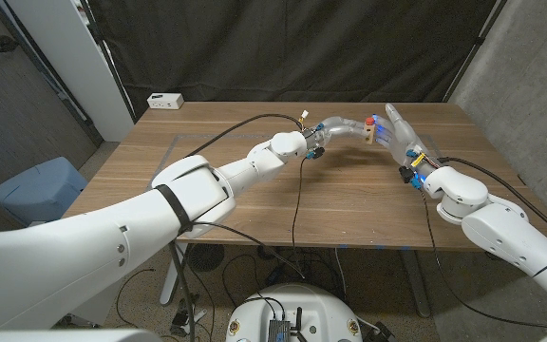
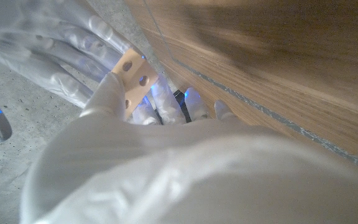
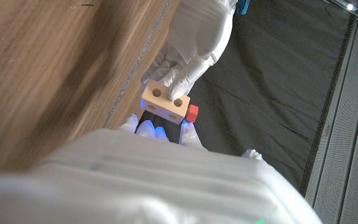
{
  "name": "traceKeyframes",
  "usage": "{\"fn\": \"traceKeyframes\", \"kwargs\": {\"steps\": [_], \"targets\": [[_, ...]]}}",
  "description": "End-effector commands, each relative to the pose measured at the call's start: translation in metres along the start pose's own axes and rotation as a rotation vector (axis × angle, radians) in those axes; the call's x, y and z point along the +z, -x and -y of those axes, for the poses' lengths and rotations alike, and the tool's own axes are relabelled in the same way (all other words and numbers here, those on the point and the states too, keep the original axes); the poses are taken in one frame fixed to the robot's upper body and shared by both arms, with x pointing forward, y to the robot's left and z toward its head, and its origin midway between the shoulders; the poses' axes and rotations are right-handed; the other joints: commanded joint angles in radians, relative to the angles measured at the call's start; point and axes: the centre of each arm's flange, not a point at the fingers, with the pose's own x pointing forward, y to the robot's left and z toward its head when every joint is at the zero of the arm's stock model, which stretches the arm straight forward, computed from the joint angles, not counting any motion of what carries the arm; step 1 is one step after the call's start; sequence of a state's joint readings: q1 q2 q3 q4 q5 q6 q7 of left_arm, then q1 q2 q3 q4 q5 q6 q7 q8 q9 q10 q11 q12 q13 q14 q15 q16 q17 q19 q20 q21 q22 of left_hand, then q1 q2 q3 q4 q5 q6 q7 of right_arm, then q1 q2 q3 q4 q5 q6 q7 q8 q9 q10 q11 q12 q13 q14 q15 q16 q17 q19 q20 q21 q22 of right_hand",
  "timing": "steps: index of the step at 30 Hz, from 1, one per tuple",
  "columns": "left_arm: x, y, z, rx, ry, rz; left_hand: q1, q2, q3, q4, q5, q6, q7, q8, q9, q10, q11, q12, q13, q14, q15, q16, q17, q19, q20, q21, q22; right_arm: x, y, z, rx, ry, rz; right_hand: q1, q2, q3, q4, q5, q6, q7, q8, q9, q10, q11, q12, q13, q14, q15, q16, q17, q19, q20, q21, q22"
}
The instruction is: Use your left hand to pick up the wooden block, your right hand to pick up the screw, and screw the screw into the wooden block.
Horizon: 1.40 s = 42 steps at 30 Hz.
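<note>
no readable text, labels, numbers or signs anywhere

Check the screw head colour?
Red; the screw beside the wooden block shows best in the right wrist view.

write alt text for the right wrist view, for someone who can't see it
The left hand holds a pale wooden block with four round holes, meeting the right hand above the wooden table. A small red piece, probably the screw's head, sits against the block. A dark curtain hangs behind.
</note>
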<state>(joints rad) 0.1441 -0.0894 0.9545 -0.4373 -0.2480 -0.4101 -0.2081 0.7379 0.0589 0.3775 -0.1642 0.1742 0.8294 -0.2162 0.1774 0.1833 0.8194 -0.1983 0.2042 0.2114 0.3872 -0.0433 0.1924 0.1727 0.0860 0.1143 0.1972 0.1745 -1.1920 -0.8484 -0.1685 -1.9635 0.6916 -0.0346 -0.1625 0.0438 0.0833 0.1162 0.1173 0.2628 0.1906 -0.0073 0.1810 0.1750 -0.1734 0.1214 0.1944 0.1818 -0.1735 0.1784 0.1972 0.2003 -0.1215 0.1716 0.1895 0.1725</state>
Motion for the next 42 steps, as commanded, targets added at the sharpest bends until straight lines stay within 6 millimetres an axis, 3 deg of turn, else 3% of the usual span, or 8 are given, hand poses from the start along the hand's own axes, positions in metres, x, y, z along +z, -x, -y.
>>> {"fn": "traceKeyframes", "kwargs": {"steps": [1, 42], "targets": [[0.002, -0.002, 0.002, 0.000, -0.001, -0.002, -0.005, 0.003, 0.010, 0.012, 0.005, 0.030, -0.009, 0.011, 0.003, 0.001, -0.001, 0.002, 0.002, 0.013, -0.070, 0.002, 0.002, 0.009, 0.003, 0.001, 0.004, -0.003, 0.008, -0.002, -0.004, -0.007, -0.009, 0.000, 0.003, 0.000, 0.006, 0.005, 0.006, -0.002, 0.004, 0.001, -0.136, -0.002, 0.002, 0.002, -0.197, -0.002, 0.006, 0.003, -0.004, 0.003, 0.005, 0.002], [0.004, -0.003, 0.005, -0.006, -0.004, 0.003, -0.005, 0.003, 0.010, 0.013, 0.005, 0.031, -0.009, 0.012, 0.004, 0.003, 0.002, 0.003, 0.002, 0.013, -0.070, 0.002, 0.002, 0.010, 0.002, 0.001, 0.004, 0.005, 0.038, -0.005, -0.014, 0.019, -0.032, 0.002, 0.006, 0.001, 0.006, 0.006, 0.012, -0.008, 0.005, 0.002, -0.126, -0.003, 0.004, 0.002, -0.193, -0.002, 0.007, 0.002, -0.004, 0.003, 0.005, 0.002]]}}
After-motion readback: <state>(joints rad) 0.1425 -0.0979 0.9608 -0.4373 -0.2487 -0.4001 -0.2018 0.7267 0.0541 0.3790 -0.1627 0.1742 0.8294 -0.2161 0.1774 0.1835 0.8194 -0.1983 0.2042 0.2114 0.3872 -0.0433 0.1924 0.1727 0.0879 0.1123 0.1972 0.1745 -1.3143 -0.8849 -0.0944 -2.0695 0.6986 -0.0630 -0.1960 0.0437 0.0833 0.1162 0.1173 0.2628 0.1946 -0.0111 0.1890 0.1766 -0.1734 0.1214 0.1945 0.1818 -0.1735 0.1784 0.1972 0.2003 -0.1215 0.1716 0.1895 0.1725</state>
